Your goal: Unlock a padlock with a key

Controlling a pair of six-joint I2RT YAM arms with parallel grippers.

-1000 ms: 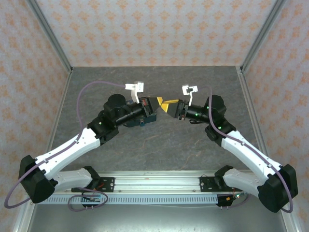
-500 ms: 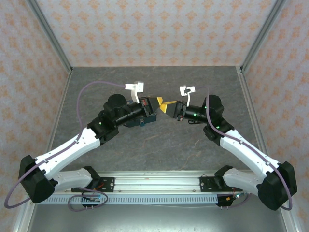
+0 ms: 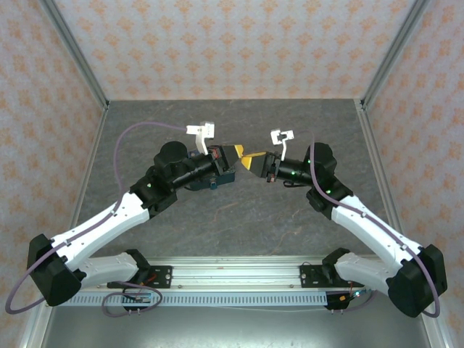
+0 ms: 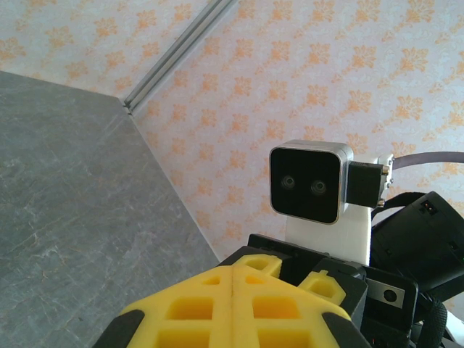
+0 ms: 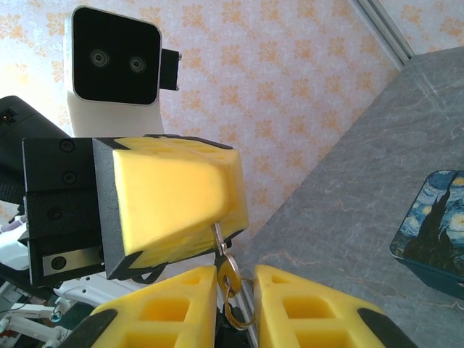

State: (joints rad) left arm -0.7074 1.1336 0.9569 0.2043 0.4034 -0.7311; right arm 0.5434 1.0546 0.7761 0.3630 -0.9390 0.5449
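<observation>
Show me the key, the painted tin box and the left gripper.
key (image 5: 227, 272), right wrist view, on its brass-coloured head
tin box (image 5: 435, 215), right wrist view, on its painted lid
left gripper (image 4: 233, 270), left wrist view, at the seam between its yellow fingertips

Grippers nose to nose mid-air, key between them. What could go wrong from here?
1. The key sits in the gap of the right gripper, grip unclear; it could twist or drop.
2. Only a thin metal bit of the key pokes from the shut left gripper, so alignment is hard to judge.
3. The yellow fingers nearly touch; pushing closer may jam them.
</observation>
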